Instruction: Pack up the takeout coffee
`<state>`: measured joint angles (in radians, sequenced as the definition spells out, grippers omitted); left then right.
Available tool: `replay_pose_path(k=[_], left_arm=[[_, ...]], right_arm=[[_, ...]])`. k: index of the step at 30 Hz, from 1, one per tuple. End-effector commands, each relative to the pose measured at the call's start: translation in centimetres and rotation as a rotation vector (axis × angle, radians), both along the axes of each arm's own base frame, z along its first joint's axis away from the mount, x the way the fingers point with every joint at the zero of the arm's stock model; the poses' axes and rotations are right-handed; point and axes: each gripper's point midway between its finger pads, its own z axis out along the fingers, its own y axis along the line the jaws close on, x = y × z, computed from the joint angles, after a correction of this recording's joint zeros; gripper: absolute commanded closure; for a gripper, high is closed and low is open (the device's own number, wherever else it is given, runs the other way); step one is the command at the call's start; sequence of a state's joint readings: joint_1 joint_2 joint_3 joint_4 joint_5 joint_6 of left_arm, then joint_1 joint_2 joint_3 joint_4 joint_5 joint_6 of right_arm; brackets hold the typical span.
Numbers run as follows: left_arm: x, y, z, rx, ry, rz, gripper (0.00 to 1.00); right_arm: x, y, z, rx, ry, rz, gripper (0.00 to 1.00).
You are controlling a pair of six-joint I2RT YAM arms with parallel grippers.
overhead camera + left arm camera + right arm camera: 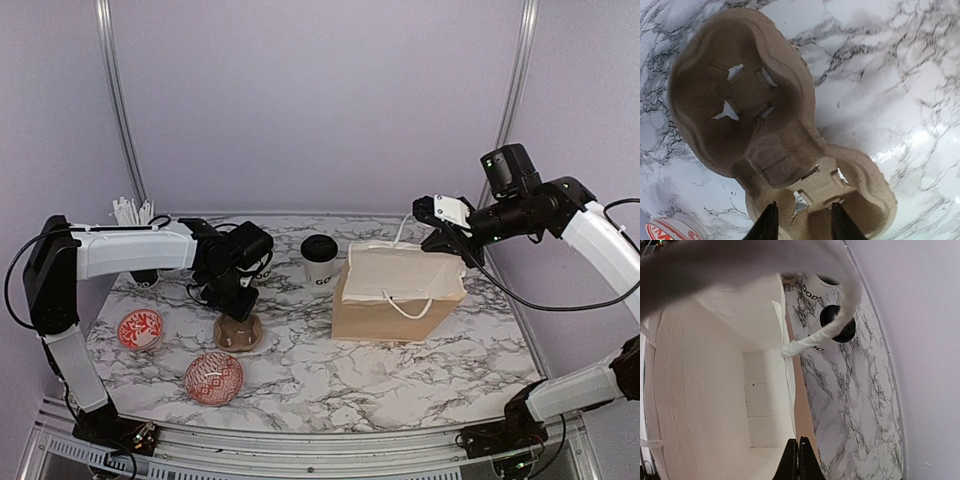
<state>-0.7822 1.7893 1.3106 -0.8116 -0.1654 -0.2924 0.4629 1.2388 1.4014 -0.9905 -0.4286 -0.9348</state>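
Observation:
The brown pulp carrier (238, 335) (755, 100) lies on the marble table with both wells unfilled. My left gripper (237, 300) (802, 227) hangs just above its near well, fingers apart with nothing between them. One white "GOOD" cup with a black lid (320, 260) (837, 322) stands left of the tan paper bag (400, 295). A second cup (815, 287) stands beyond it, mostly hidden behind the left arm in the top view. My right gripper (450, 240) (798, 460) is shut on the bag's top rim at its far right corner, and the bag's mouth gapes.
Two red-and-white patterned bowls (140, 328) (213, 377) sit at the front left, one (670, 231) showing at the left wrist view's corner. A holder of white sticks (130, 212) stands at the back left. The bag's white handle (815, 340) crosses the right wrist view.

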Motion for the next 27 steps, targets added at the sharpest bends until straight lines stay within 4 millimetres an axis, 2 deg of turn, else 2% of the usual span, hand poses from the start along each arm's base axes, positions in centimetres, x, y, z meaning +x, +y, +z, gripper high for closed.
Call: replay_pose_path(k=[1, 10, 17, 27], left_arm=[[2.5, 0.1, 3.3, -0.050, -0.121, 0.127, 0.53], [4.2, 0.7, 1.9, -0.083, -0.097, 0.275, 0.50], [4.1, 1.2, -0.2, -0.077, -0.040, 0.304, 0.55], [4.1, 2.4, -2.1, -0.034, -0.003, 0.358, 0.56]], right_arm=[[-0.6, 0.3, 0.6, 0.030, -0.006, 0.006, 1.00], [-0.7, 0.3, 0.9, 0.036, -0.011, 0.007, 1.00], [-0.8, 0.4, 0.8, 0.039, -0.012, 0.011, 1.00], [-0.7, 0.3, 0.6, 0.032, -0.014, 0.010, 1.00]])
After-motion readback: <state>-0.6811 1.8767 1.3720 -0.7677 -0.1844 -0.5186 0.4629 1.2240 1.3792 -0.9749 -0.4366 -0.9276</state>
